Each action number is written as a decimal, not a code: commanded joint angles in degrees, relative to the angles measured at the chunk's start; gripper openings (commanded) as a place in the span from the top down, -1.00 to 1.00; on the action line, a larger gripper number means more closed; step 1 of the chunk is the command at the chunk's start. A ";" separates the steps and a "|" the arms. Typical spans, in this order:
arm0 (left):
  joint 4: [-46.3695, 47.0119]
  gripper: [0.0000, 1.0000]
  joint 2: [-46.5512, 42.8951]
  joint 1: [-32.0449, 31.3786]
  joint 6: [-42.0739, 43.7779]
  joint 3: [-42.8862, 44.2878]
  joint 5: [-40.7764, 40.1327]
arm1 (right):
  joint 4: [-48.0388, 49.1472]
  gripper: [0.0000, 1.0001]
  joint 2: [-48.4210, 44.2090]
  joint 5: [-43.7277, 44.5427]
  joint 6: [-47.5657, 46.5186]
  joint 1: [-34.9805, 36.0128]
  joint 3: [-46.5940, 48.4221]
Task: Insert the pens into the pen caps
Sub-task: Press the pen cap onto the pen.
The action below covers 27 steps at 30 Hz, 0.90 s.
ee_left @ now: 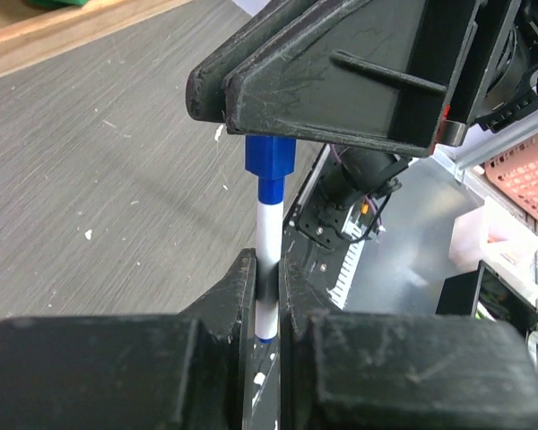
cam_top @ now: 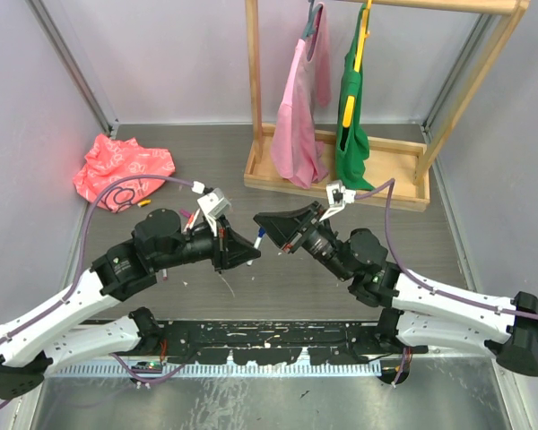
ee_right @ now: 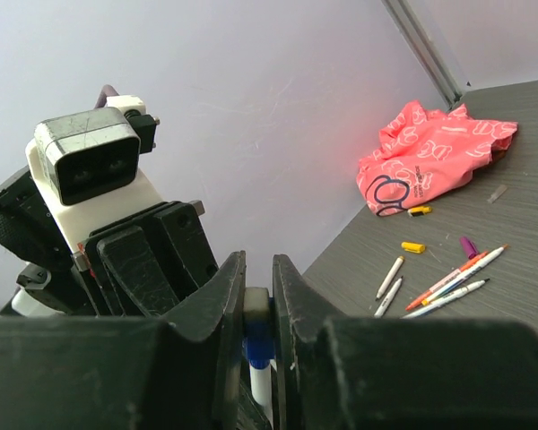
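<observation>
My left gripper (ee_left: 267,278) is shut on the white barrel of a blue pen (ee_left: 267,228), which stands up from its jaws. A blue pen cap (ee_left: 269,161) sits on the pen's far end. My right gripper (ee_right: 257,305) is shut on that cap (ee_right: 259,339), with the white barrel (ee_right: 262,385) showing below it. From above, both grippers meet tip to tip over the table's middle, with the pen (cam_top: 259,238) between them. Several loose pens (ee_right: 448,282), a yellow cap (ee_right: 413,247) and a purple cap (ee_right: 468,246) lie on the table.
A crumpled pink cloth (cam_top: 124,170) lies at the back left, near the loose pens. A wooden rack (cam_top: 336,175) with a pink garment (cam_top: 300,116) and a green one (cam_top: 351,116) stands at the back right. Walls close in both sides.
</observation>
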 commanded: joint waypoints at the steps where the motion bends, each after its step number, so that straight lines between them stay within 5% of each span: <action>1: 17.18 1.00 0.12 1.18 1.52 8.49 -8.89 | -8.52 1.00 3.09 -3.37 -0.01 7.84 -4.44; 16: 17.18 1.00 0.51 1.18 1.87 12.64 -10.02 | -8.14 1.00 5.89 7.04 1.35 18.79 -9.47; 27: 10.64 1.00 1.01 1.18 2.13 9.90 -1.07 | -18.93 0.84 1.63 12.77 -7.79 15.90 5.35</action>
